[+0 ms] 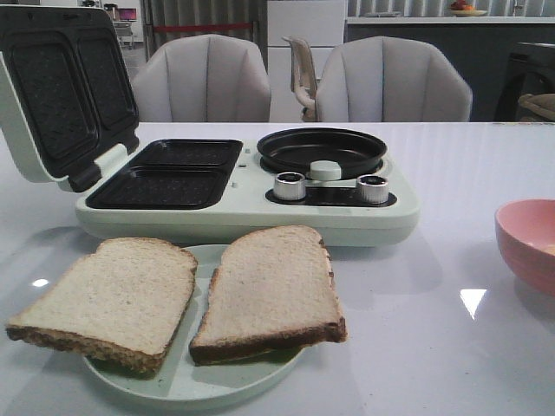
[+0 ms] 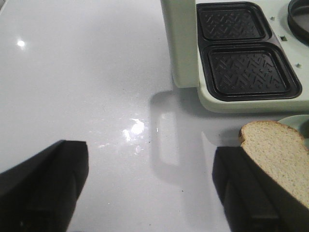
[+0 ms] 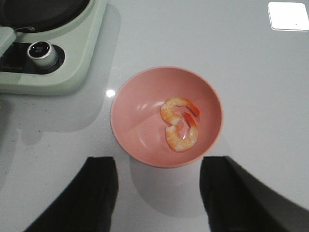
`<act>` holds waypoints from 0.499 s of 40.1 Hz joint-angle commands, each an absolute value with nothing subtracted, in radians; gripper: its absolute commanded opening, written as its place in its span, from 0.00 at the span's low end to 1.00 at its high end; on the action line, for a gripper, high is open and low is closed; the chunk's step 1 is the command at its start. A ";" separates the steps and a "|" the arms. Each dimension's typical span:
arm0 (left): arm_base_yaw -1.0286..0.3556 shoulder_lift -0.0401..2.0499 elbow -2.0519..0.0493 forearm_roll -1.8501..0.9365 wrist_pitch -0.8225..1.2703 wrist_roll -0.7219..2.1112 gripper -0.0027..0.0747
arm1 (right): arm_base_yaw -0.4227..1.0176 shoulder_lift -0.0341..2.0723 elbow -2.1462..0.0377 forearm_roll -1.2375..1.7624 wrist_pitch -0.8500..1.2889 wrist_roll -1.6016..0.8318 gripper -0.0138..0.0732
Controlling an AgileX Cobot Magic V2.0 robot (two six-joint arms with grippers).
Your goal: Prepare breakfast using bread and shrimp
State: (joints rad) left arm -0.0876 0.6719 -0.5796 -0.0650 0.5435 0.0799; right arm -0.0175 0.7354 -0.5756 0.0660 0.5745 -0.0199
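- We see a glossy white table (image 1: 451,347) with ceiling lights mirrored in it; behind it stand two grey padded chairs (image 1: 201,80) and a dim room.
- At the table's middle sits a pale green breakfast maker (image 1: 247,208), its lid (image 1: 61,91) tilted open; it has two black ribbed square wells, a round black pan (image 1: 322,149) and two metal knobs (image 1: 290,185).
- A pale green plate (image 1: 186,386) near the front edge carries the bread (image 1: 269,295): two tan, porous slices with dark crusts, side by side, overhanging the rim.
- To the right, a smooth pink bowl (image 3: 140,130) holds the shrimp (image 3: 181,123), two curled orange-white pieces touching each other.
- Our left gripper (image 2: 152,188) is spread wide above bare table, one finger just beside a slice.
- Our right gripper (image 3: 158,193) hovers spread apart over the bowl's near edge.
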 commanded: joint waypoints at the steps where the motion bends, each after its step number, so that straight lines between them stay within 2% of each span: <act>1: -0.123 0.676 -0.614 -0.075 0.484 0.133 0.79 | -0.020 0.734 -0.603 0.063 0.513 -0.023 0.73; 10: -0.314 0.699 -0.612 -0.062 0.505 0.319 0.78 | -0.020 0.734 -0.603 0.063 0.513 -0.023 0.73; 20: -0.604 0.812 -0.556 0.123 0.526 0.331 0.78 | -0.020 0.734 -0.603 0.063 0.513 -0.023 0.73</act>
